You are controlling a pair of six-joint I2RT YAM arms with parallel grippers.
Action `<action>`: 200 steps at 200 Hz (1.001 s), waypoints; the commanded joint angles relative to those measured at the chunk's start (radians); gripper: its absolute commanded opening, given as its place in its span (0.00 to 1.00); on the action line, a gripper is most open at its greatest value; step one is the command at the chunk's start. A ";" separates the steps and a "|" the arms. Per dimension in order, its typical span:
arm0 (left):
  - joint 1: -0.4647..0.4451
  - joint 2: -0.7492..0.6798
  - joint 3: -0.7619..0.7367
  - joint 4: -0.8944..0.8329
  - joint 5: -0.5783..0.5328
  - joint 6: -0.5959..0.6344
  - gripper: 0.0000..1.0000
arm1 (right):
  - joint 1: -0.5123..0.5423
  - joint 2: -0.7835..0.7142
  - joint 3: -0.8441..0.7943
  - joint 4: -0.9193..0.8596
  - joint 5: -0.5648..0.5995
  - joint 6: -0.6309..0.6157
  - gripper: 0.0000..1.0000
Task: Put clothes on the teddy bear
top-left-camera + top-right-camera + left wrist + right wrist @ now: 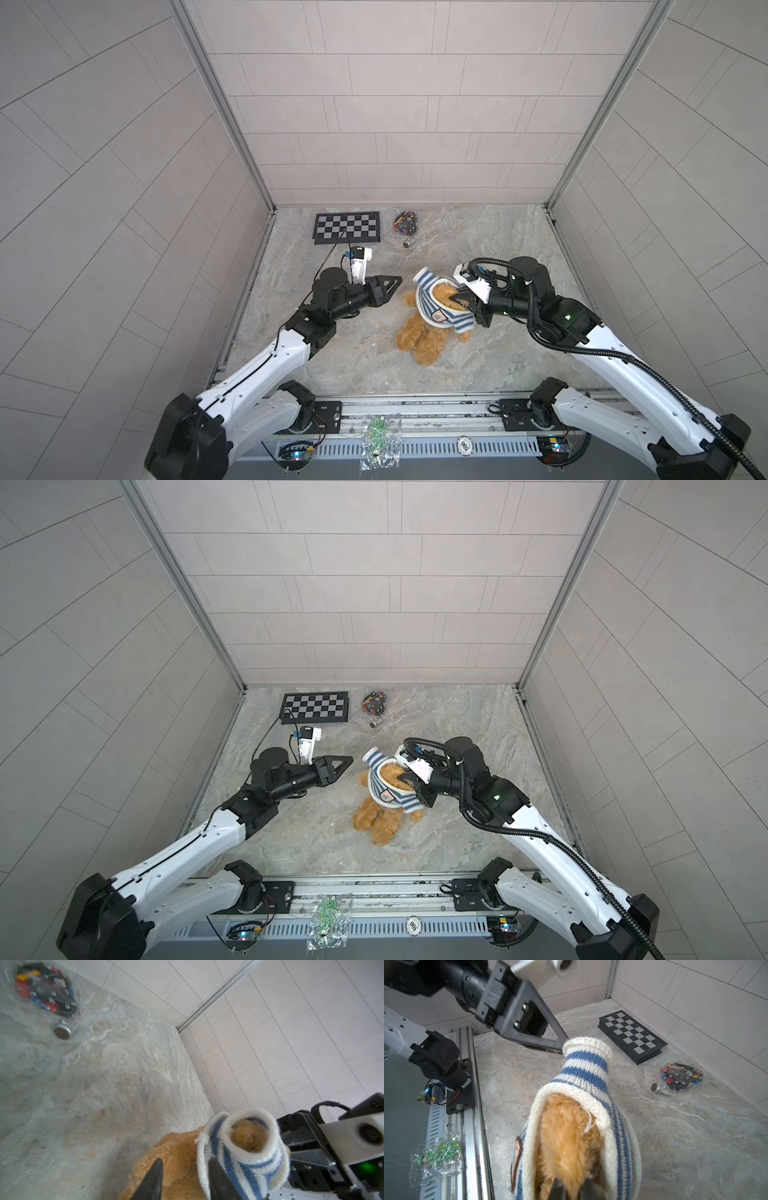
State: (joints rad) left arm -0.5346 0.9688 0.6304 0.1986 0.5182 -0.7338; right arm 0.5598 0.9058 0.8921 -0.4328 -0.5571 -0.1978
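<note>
Left tool [399,280] points right, roughly level above the desk [332,345]. Jaws partly apart, nothing in them, tip just beside the raised sleeve [423,277] of the striped shirt [428,293]. Teddy bear [419,340] mid-desk between both arms, long axis diagonal: legs toward the front rail [415,409], head end back-right, buried in the shirt. Chest patch [437,318] faces up, writing too small to read. Right tool [459,300] reaches in leftward into the shirt's opening, jaws clamped on bear fur.
</note>
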 commanded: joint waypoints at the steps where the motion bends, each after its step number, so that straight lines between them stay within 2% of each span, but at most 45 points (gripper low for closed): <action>1: -0.001 -0.043 0.125 -0.246 0.046 0.194 0.49 | 0.000 -0.012 0.030 0.013 -0.033 -0.063 0.00; 15: -0.016 -0.027 0.197 -0.332 0.082 0.236 0.55 | 0.001 -0.008 0.033 0.015 -0.035 -0.071 0.00; 35: -0.065 0.010 0.288 -0.433 0.069 0.287 0.58 | 0.003 -0.004 0.031 0.019 -0.040 -0.079 0.00; 93: -0.135 0.142 0.389 -0.454 0.049 0.287 0.51 | 0.014 -0.001 0.046 -0.012 -0.031 -0.110 0.00; 145: -0.155 0.205 0.417 -0.416 0.075 0.260 0.38 | 0.020 0.010 0.051 -0.036 -0.007 -0.139 0.00; 200: -0.155 0.206 0.438 -0.427 0.067 0.271 0.06 | 0.031 0.012 0.054 -0.050 0.013 -0.158 0.00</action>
State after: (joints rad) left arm -0.6861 1.1740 1.0306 -0.2344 0.5823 -0.4786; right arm 0.5831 0.9241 0.9089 -0.4839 -0.5411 -0.3065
